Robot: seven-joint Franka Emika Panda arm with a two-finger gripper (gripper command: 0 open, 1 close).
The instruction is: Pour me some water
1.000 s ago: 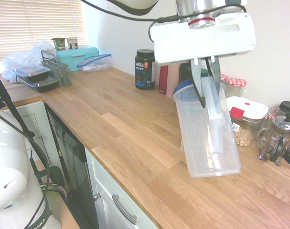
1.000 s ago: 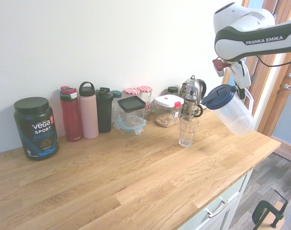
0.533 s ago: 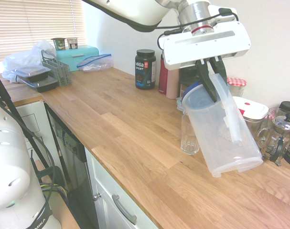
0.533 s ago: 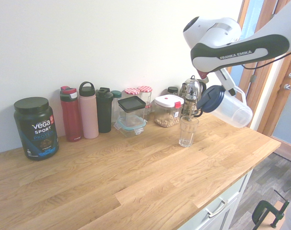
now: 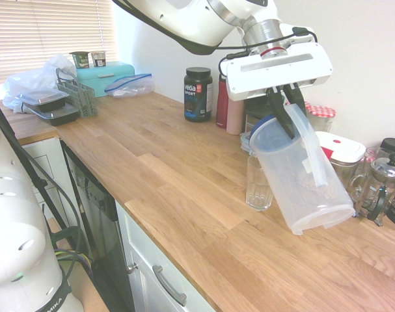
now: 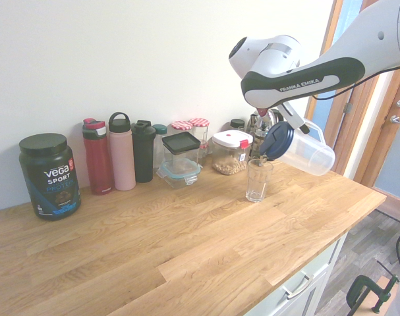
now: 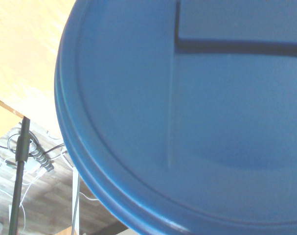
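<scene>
Holds tall translucent plastic jug (image 5: pixel 300 185) by its handle in black-fingered gripper (image 5: pixel 292 136), but may spill beside ribbed clear drinking glass (image 6: pixel 257 183) if tipped off-centre

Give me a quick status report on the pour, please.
Gripper shut on jug handle; jug tipped, lid toward glass; glass upright on counter.

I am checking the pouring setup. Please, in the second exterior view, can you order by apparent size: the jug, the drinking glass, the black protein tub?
1. Black protein tub
2. Jug, tilted
3. Drinking glass
</scene>
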